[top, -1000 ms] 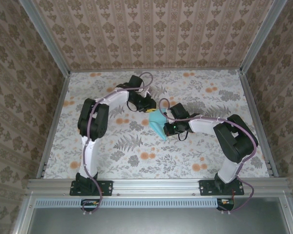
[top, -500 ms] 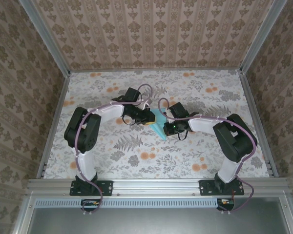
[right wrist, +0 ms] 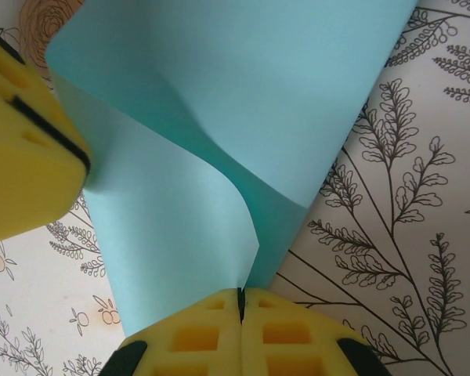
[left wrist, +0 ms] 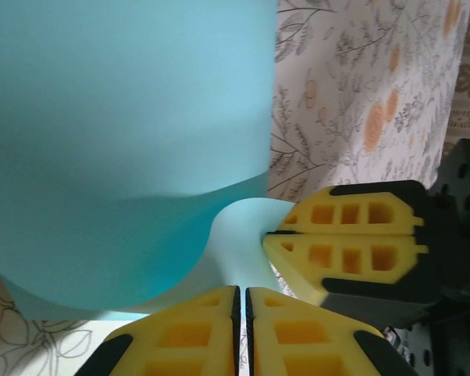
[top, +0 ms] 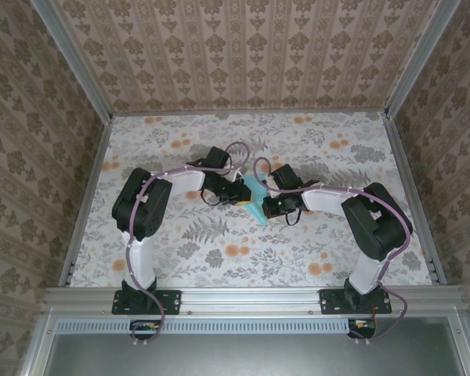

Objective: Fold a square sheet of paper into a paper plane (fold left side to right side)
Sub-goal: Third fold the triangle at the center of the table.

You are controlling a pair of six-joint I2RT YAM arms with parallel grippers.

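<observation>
The light-blue square sheet of paper [top: 255,197] lies mid-table, bent over itself in a loose curl [right wrist: 219,102], not creased flat. No paper plane is in view. My right gripper [right wrist: 240,301] is shut on one corner of the sheet, and it appears in the left wrist view [left wrist: 266,233] pinching the pale flap. My left gripper [top: 240,193] stands just left of the sheet. Its jaws [left wrist: 241,301] are nearly together with a hairline gap and nothing visible inside. The curled flap [left wrist: 235,243] touches its fingertips. The sheet's far part is in view between the grippers.
The floral tablecloth [top: 313,243] stretches out on all sides of the two grippers. Patterned walls with metal posts [top: 90,172] close in the left, right and back. An aluminium rail [top: 243,296] runs along the near edge by the arm bases.
My left gripper has come down from the far side to the sheet's left edge and narrowed its jaws. The sheet looks narrower and more curled. The right gripper has stayed put.
</observation>
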